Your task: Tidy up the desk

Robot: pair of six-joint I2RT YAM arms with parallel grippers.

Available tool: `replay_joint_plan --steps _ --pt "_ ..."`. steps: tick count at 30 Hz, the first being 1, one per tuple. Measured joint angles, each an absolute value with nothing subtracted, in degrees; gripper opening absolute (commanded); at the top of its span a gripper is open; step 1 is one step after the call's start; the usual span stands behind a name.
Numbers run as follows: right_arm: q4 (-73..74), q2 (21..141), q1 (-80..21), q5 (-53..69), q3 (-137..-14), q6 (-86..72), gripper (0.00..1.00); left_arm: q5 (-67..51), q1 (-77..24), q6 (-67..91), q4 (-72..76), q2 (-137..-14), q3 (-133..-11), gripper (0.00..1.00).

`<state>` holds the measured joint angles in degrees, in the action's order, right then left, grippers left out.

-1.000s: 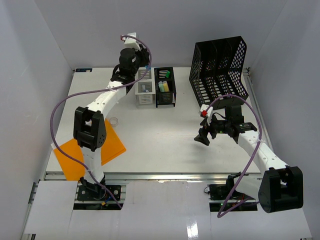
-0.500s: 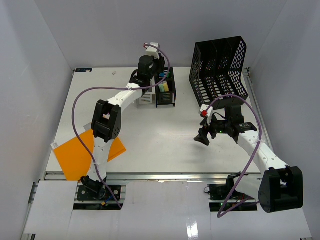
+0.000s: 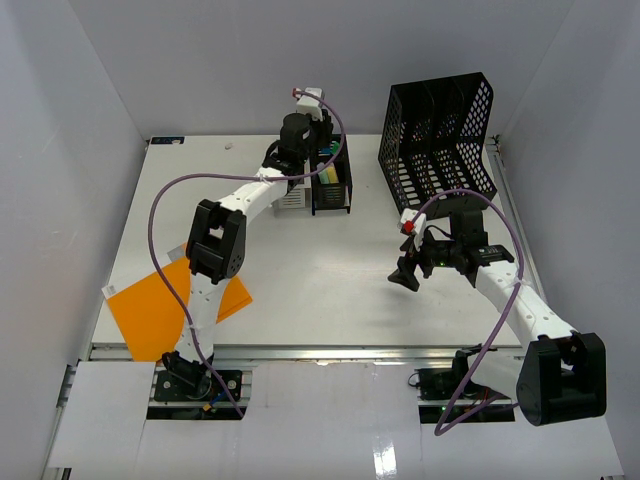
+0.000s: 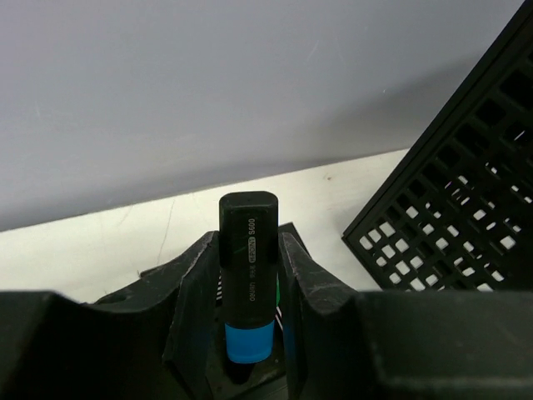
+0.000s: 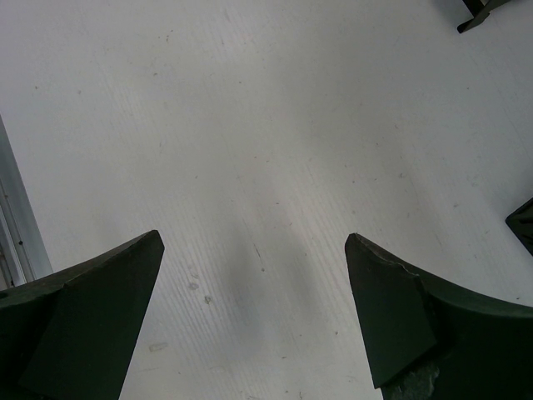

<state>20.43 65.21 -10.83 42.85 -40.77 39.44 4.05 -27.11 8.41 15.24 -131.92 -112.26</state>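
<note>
The white desk has a metal rail along its front edge. My left gripper is at the back, over the black mesh pen holder, which has coloured markers in it. In the left wrist view the left gripper is opening around a black highlighter with a blue band, upright between the fingers. My right gripper hovers over the bare right middle of the desk. In the right wrist view the right gripper is open and empty, with only the white desktop below it.
A white mesh holder stands just left of the black one. A tall black file rack stands at the back right and also shows in the left wrist view. An orange sheet lies at the front left. White walls enclose the desk.
My left gripper has swung right, from above the white holder to above the black pen holder. The right arm has not moved.
</note>
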Motion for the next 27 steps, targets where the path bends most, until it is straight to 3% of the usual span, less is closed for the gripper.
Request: replay_joint_plan --steps 7,9,17,23,27 --pt "20.43 65.21 -10.47 42.96 -40.77 39.46 0.97 3.73 -27.14 9.19 13.93 -131.69 -110.91 0.71" --pt "20.43 65.20 -10.17 43.14 -40.77 39.46 0.97 3.56 -27.14 9.46 13.53 -130.75 -109.90 0.72" --pt "20.45 65.19 -9.45 43.50 -40.77 39.87 0.96 4.30 -27.11 12.65 10.03 -116.97 -97.95 0.72" --pt "20.60 65.12 -8.70 43.61 -40.77 40.88 0.96 4.68 -25.81 21.85 7.20 -90.44 -74.80 0.67" --pt "20.67 65.06 -8.33 43.68 -40.77 40.97 0.97 6.99 -23.42 27.78 1.62 -72.27 -60.26 0.58"
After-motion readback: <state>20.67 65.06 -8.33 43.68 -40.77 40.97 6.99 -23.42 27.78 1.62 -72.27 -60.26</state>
